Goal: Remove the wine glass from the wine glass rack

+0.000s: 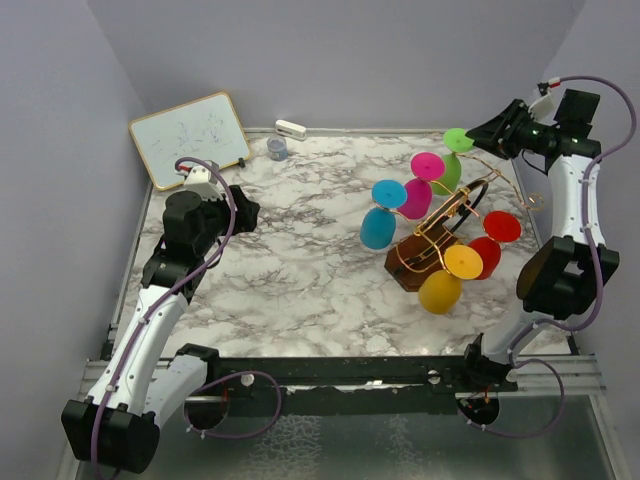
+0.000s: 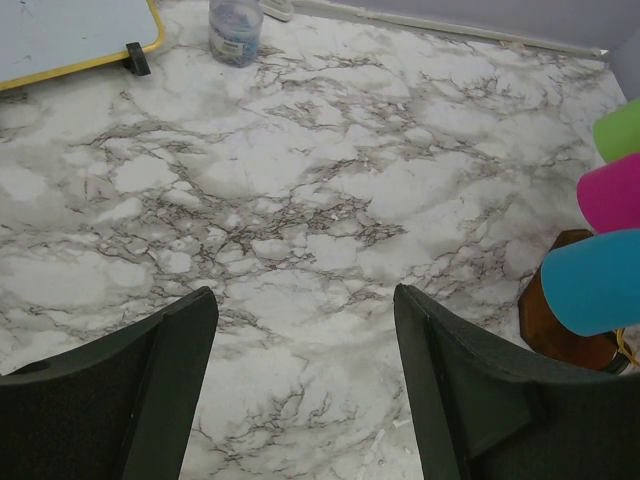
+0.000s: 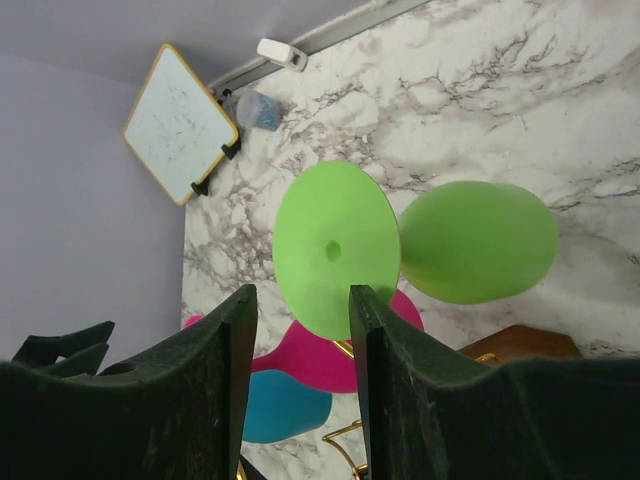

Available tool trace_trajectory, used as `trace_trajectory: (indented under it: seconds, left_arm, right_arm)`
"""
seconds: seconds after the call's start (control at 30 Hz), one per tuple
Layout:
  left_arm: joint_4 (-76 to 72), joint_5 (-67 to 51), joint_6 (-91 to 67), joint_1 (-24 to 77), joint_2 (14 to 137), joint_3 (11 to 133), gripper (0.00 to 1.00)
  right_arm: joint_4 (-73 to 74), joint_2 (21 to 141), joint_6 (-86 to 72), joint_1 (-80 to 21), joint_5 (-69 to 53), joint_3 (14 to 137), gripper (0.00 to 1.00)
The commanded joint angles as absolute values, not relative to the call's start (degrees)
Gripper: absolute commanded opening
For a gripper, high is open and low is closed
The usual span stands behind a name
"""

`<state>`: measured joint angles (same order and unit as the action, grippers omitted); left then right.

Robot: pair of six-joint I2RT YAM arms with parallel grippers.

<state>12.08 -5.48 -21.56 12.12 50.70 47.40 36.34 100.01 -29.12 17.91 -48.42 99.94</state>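
Wine glass (image 3: 335,250) beyond right pincer (image 3: 301,298) (parted)

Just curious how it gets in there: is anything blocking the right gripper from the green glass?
Nothing visible. The open right gripper directly faces the foot of the green wine glass; the pink glass hangs beyond it.

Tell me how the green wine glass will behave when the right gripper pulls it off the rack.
The green wine glass looks like opaque, matte plastic, so it is probably light and not brittle. Its wide flat foot and rounded bowl give the right gripper little to pinch; it may slip. Hung on the thin-wire rack, tugging it could wobble neighbouring glasses.
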Motion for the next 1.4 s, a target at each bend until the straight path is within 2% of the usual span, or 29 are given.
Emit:
trace_trajectory:
  seconds: [0.0, 0.73, 1.1, 1.37]
  left_arm:
    - [11.25, -5.29, -22.04, 12.26, 50.19, 47.02, 0.74]
    - [10.90, -5.71, -22.00, 12.26, 51.24, 46.93, 0.74]
    - [10.83, -5.89, -22.01, 12.26, 51.43, 46.94, 0.74]
    - [10.87, -6.02, -22.09, 12.26, 51.40, 46.94, 0.74]
  right_arm:
    - [38.23, 99.48, -27.03, 17.53, -43.69, 100.14, 0.41]
    - [34.43, 95.08, -28.39, 17.58, -39.82, 97.01, 0.37]
    - [36.04, 91.75, -28.09, 17.58, -31.90, 97.29, 0.37]
    - [36.90, 94.18, -28.28, 17.58, -30.85, 97.31, 0.37]
